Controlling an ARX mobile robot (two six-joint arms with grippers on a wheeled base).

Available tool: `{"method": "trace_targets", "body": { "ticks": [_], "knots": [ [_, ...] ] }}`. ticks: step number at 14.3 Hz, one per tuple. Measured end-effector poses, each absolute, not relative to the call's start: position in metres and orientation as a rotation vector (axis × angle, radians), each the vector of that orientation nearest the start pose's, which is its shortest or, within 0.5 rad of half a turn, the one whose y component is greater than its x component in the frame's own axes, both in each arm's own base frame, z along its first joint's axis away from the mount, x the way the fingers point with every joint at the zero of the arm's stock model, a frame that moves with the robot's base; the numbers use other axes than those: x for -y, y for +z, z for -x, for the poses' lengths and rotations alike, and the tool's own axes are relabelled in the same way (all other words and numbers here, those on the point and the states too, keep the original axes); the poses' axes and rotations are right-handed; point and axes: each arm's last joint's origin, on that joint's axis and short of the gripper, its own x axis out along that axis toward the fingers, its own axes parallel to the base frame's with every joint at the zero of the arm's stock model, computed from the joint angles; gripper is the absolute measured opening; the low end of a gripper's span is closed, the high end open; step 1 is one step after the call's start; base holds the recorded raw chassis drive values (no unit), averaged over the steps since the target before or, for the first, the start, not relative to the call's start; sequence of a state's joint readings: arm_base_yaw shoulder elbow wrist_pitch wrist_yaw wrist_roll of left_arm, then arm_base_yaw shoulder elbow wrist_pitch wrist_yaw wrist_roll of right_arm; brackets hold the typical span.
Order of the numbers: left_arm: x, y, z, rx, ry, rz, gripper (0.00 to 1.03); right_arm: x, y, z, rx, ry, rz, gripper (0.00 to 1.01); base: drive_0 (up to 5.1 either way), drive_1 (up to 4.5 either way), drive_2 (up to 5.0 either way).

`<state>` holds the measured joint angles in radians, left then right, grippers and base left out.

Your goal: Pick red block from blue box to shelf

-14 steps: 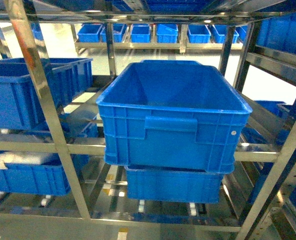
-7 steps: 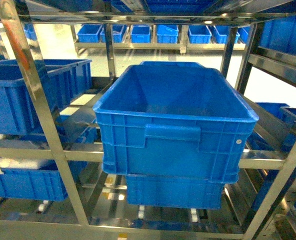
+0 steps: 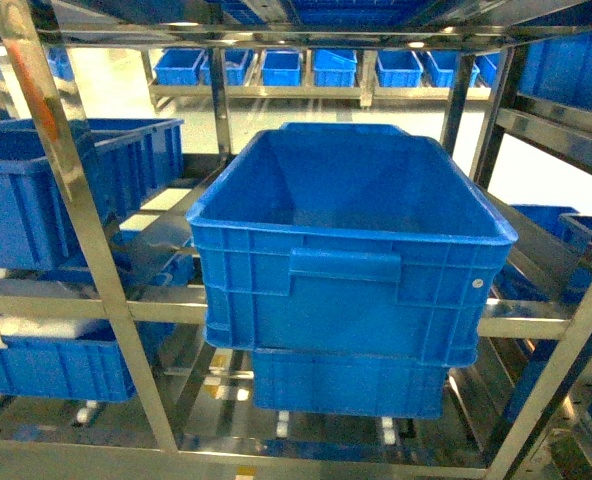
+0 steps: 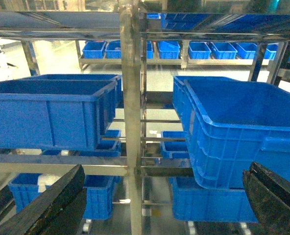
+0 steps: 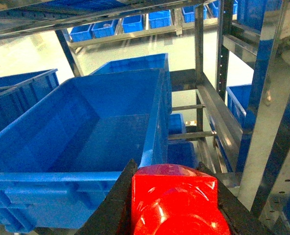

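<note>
**A:** Where is the red block (image 5: 177,200) right now?

**B:** Clamped in the right gripper (image 5: 172,205). In the right wrist view it fills the space between the two dark fingers (image 5: 113,200), one pressed to each side, its glossy rounded stud facing the camera.

**A:** And what lies ahead of that claw?

**B:** A large bright blue ribbed crate (image 5: 81,147), just beyond and below the block, its open top showing a bare floor inside. To the claw's right stand the stainless-steel uprights of the shelf (image 5: 270,98).

**A:** The left claw?

**B:** The left gripper (image 4: 159,205) is spread wide, holding nothing. Only its two black fingertips (image 4: 52,205) show at the bottom corners of the left wrist view. Straight ahead between them rises a shelf post, with another blue crate (image 4: 52,112) beyond the left finger and the big crate beyond the right one.

**A:** Does the head camera see either claw?

**B:** No. It shows the big crate resting on the shelf rails, stacked above a second crate (image 3: 346,380), with a row of small blue bins (image 3: 306,65) far behind.

**A:** The turquoise tub?

**B:** Not in any view.
</note>
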<state>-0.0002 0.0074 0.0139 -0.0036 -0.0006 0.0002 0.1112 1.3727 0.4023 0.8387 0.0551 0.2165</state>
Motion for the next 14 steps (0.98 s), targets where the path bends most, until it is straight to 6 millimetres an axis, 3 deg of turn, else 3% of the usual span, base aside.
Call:
{"method": "trace_targets", "body": {
  "ticks": [14],
  "knots": [
    [0.0,0.1673,-0.0973,0.003,0.0,0.0,0.98,-0.0264,0.1814,-0.2504,-0.137,0.042,-0.205,0.27,0.0,0.0,0.0]
  ]
}}
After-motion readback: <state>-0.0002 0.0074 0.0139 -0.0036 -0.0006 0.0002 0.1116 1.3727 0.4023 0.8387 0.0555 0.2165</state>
